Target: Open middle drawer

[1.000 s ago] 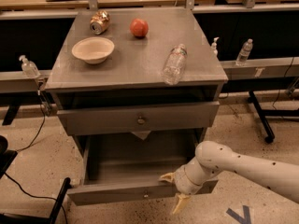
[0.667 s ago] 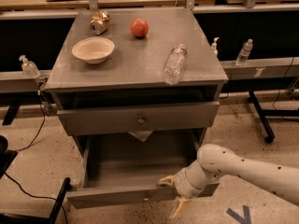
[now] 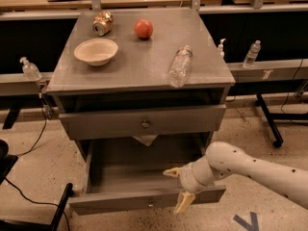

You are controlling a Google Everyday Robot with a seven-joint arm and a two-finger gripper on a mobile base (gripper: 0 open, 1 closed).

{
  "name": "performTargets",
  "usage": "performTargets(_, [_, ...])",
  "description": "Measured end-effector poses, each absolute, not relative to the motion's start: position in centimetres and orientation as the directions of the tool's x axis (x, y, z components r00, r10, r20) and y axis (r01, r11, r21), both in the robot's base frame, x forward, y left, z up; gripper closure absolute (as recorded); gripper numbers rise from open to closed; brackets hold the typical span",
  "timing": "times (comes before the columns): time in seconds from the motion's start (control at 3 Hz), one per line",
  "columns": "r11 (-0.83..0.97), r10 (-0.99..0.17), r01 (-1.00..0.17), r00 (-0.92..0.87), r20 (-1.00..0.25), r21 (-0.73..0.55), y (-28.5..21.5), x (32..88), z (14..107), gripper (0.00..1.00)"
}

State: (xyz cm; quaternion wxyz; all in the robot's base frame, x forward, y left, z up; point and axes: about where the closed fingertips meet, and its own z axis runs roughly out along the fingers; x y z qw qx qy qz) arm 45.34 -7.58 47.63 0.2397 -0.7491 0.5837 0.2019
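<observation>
The middle drawer [image 3: 120, 203] is a grey metal drawer with a small round knob. It stands pulled far out of the cabinet, and its inside looks bare but for a white piece of something at the back. My gripper [image 3: 179, 187] is at the right part of the drawer's front panel. It is open. One pale fingertip [image 3: 171, 172] reaches over the inside of the drawer and the other [image 3: 184, 203] hangs in front of the panel. The uppermost drawer [image 3: 106, 124] above it has its own knob and stands nearly closed. The lowest drawer is hidden under the pulled-out one.
On the cabinet top [image 3: 144, 66] are a white bowl [image 3: 96, 51], a crushed can [image 3: 102, 23], a red apple [image 3: 143, 28] and a lying clear bottle [image 3: 180, 66]. A black stand [image 3: 62, 201] and cable are at the left. A rail with small bottles [image 3: 252, 55] runs behind.
Little differs: the middle drawer stays pulled out, and my gripper has shifted only slightly at its front panel.
</observation>
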Motion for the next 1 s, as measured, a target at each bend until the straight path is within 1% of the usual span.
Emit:
performTargets(0.33, [-0.122,-0.783,-0.972,0.218,-0.582,-0.200,-9.6,47.3,49.6,0.19])
performTargets(0.67, [-0.039,-0.759,-0.973,0.178,-0.627,-0.229,-12.2,47.7,50.4,0.03])
performTargets(1.0, [-0.016,-0.753,-0.972,0.165,-0.637,-0.233,-13.1,47.5,50.4,0.00])
